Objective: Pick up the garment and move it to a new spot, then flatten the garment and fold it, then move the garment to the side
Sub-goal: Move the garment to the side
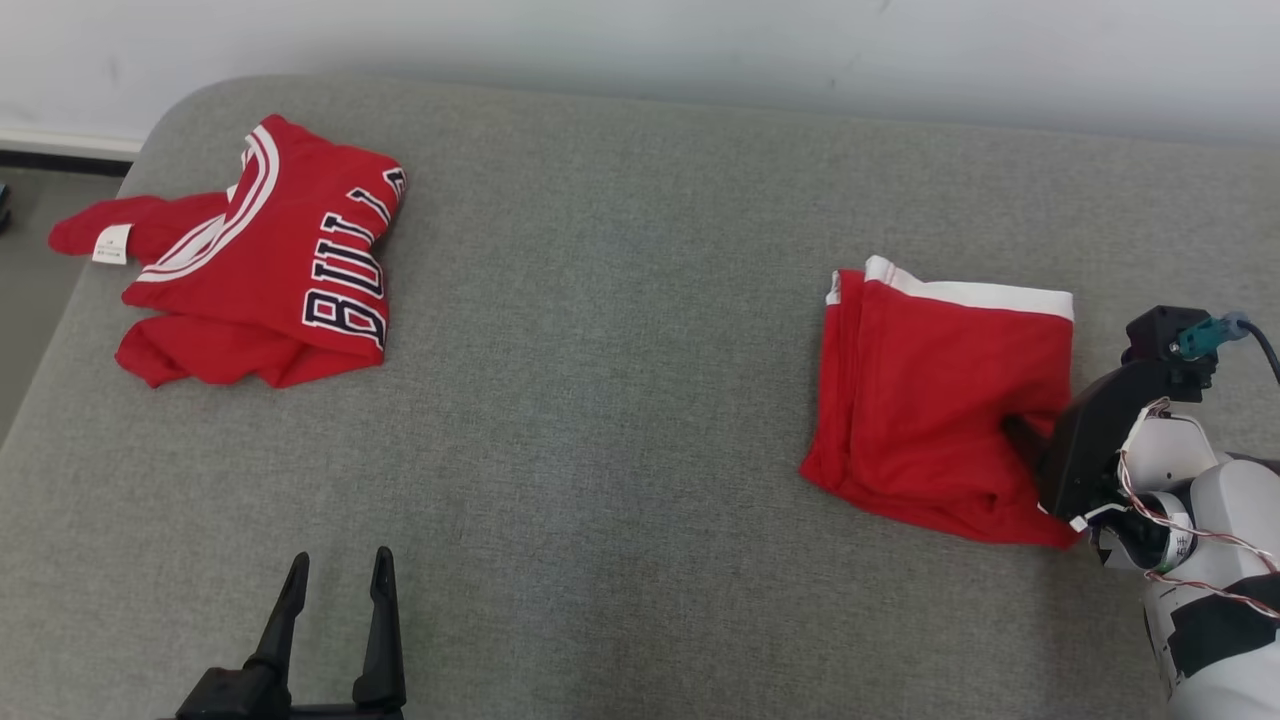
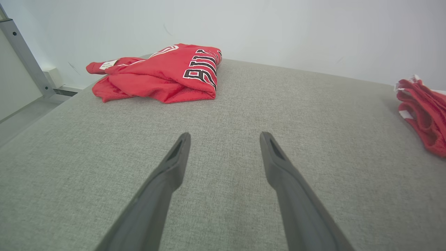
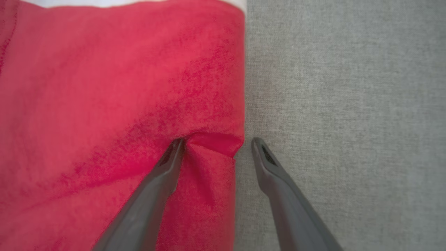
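Because the head view blocks the right gripper [image 3: 216, 140] tips with its own black mount, the right wrist view is what settles contact. Jaws are spread wide and straddle the side edge of the folded red shorts [image 3: 104, 87]. One finger [image 3: 162, 174] lies on the red cloth with its tip against a small raised crease at that edge. The other is over bare grey cushion [image 3: 348, 104], just beside the shorts. Nothing is pinched, so the grip is released. The white waistband [image 3: 104, 2] is ahead of the tips, at the far end.

Head view gives the layout the wrist view can't. The shorts are a layered rectangle lying flat on the cushion, directly ahead of the right gripper, with one dark finger reaching onto the side nearest the arm.

Left gripper [image 1: 340, 556] is also fully apart and empty, over bare cushion. It touches neither garment; can't tell whether it touches the cushion's fabric.

Left wrist view adds height. A crumpled red jersey [image 2: 163, 73] with black-and-white lettering sits bunched up, well ahead of the left gripper and off to its left, near the pale wall [image 2: 278, 28]. The shorts are far off to the left gripper's right, well apart from its fingers.
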Controlling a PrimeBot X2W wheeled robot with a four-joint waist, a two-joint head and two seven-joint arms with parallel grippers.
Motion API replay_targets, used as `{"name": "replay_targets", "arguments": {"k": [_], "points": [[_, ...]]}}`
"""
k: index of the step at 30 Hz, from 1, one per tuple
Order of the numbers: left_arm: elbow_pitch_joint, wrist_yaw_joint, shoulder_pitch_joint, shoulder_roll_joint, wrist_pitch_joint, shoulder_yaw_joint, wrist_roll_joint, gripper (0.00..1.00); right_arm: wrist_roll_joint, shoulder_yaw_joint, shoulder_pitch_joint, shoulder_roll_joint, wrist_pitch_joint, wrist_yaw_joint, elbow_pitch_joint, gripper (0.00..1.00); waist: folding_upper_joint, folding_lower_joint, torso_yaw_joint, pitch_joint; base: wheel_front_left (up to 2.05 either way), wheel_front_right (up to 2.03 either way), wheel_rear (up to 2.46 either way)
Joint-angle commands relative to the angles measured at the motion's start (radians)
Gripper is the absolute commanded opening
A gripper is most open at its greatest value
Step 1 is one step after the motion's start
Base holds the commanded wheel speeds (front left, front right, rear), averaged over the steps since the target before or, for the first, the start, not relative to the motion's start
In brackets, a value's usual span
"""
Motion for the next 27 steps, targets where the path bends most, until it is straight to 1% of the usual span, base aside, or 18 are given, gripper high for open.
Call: {"name": "replay_targets", "arguments": {"k": [1,3,4,5,6,7,12,17,22,27], "points": [[-0.005,0.002,-0.008,-0.001,-0.003,-0.002,-0.015,1.0,-0.009,0.0,0.002,0.009,0.011,-0.002,0.009,1.0,-0.0002,-0.0002,0.016,0.018,0.0,0.0,0.0],[-0.007,0.004,-0.008,-0.001,-0.003,-0.004,-0.016,1.0,-0.022,0.0,0.009,0.026,0.03,-0.002,0.016,1.0,-0.0002,-0.0002,0.016,0.024,0.0,0.0,0.0],[-0.008,0.004,-0.008,-0.001,-0.003,-0.005,-0.013,1.0,-0.024,0.005,0.014,0.032,0.041,-0.002,0.017,0.97,-0.0002,-0.0002,0.015,0.026,0.0,0.0,0.0],[-0.008,0.005,-0.009,-0.001,-0.003,-0.006,-0.014,1.0,-0.027,0.011,0.017,0.037,0.048,0.0,0.015,0.43,-0.0002,-0.0002,0.012,0.028,0.0,0.0,0.0],[-0.01,0.005,-0.01,-0.001,-0.003,-0.004,-0.014,1.0,-0.032,0.021,0.019,0.04,0.053,0.0,0.007,0.12,-0.0002,-0.0002,0.007,0.031,0.0,0.0,0.0],[-0.011,0.005,-0.013,-0.001,-0.003,-0.005,-0.012,1.0,-0.034,0.029,0.02,0.038,0.054,0.0,-0.001,0.0,-0.0002,-0.0002,0.002,0.033,0.0,0.0,0.0],[-0.035,0.001,-0.025,-0.001,-0.003,-0.01,-0.001,1.0,-0.038,0.064,0.024,0.007,0.046,-0.001,-0.048,0.0,-0.0002,-0.0002,-0.039,0.039,0.0,0.0,0.0],[-0.076,-0.006,-0.045,-0.001,-0.003,-0.011,0.007,1.0,-0.028,0.112,0.012,-0.025,0.03,-0.001,-0.101,0.0,-0.0002,-0.0002,-0.112,0.054,0.0,0.0,0.0],[-0.127,-0.012,-0.064,-0.001,-0.003,-0.016,0.03,1.0,-0.02,0.196,-0.013,-0.065,-0.001,-0.001,-0.141,0.0,-0.0002,-0.0002,-0.216,0.084,0.0,0.0,0.0],[-0.171,-0.02,-0.094,0.027,-0.003,-0.037,0.063,1.0,-0.021,0.265,-0.048,-0.101,-0.05,-0.001,-0.147,0.0,-0.0002,-0.0002,-0.335,0.12,0.0,0.0,0.0]]}}
